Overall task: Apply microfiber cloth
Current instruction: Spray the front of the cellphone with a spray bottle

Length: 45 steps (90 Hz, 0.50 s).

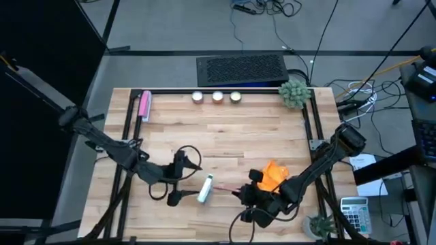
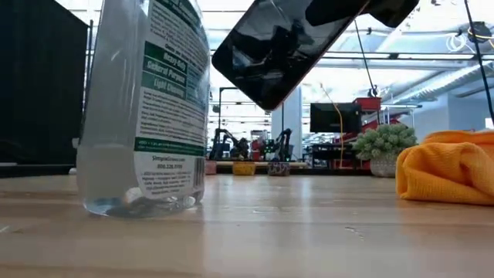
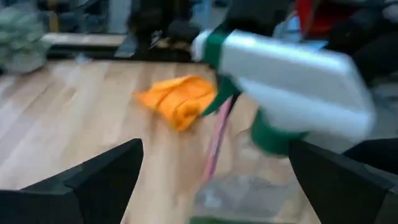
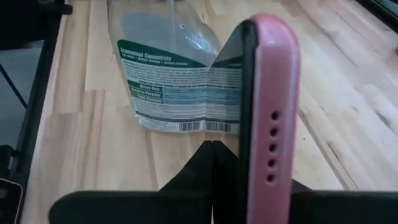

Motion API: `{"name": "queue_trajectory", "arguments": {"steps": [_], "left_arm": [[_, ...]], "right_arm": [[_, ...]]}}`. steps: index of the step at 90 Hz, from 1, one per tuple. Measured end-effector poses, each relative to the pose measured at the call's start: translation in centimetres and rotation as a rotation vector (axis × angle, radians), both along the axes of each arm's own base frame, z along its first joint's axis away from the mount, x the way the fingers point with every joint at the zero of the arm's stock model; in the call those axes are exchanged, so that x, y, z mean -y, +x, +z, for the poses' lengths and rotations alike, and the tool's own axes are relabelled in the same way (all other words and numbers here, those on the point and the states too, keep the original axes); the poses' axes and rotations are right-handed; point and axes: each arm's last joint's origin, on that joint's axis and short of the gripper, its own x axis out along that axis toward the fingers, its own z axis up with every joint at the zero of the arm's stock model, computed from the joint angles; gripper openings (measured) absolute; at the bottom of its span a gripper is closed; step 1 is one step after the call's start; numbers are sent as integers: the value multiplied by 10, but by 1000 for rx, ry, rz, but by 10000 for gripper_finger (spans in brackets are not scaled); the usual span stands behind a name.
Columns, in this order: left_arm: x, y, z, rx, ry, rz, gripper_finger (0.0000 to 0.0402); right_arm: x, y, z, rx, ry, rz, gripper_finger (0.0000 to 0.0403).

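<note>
The orange microfiber cloth [image 1: 272,175] lies bunched on the wooden table [image 1: 225,129], right of centre; it also shows in the low view [image 2: 448,166] and the left wrist view [image 3: 177,99]. No gripper touches it. My right gripper [image 1: 246,195], just near-left of the cloth, is shut on a black smartphone in a pink case [image 4: 270,112]. A clear spray bottle [image 2: 147,108] stands upright on its base to the phone's left. My left gripper [image 3: 217,186] is open, its fingers wide apart on the bottle's left side. My right gripper pinches the phone between its two fingers at the end nearest the wrist [image 4: 249,180], one finger on the screen face and one on the pink back. The fingers come from the table's right. The phone [image 2: 285,46] is lifted clear and slants down toward the bottle.
A pink stick-shaped object [image 1: 144,105] lies at the far left. Three small candles [image 1: 217,96] and a potted plant [image 1: 294,93] stand along the far edge. A black frame [image 1: 310,122] borders the table. Bare wood lies in the middle.
</note>
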Motion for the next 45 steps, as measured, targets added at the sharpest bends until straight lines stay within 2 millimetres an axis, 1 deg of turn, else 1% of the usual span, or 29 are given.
{"name": "queue_trajectory", "arguments": {"steps": [17,29,39,45], "left_arm": [[6,3,-7,-48,-42,-80,386],[8,3,-4,-9,-30,-69,386],[4,6,-4,5,-19,-50,386],[2,9,-6,2,-17,-37,386]], "right_arm": [[-4,-2,0,6,6,9,9],[-4,-3,1,6,4,13,9],[-4,-2,2,13,2,12,9],[-5,-1,4,46,-7,8,9]]}}
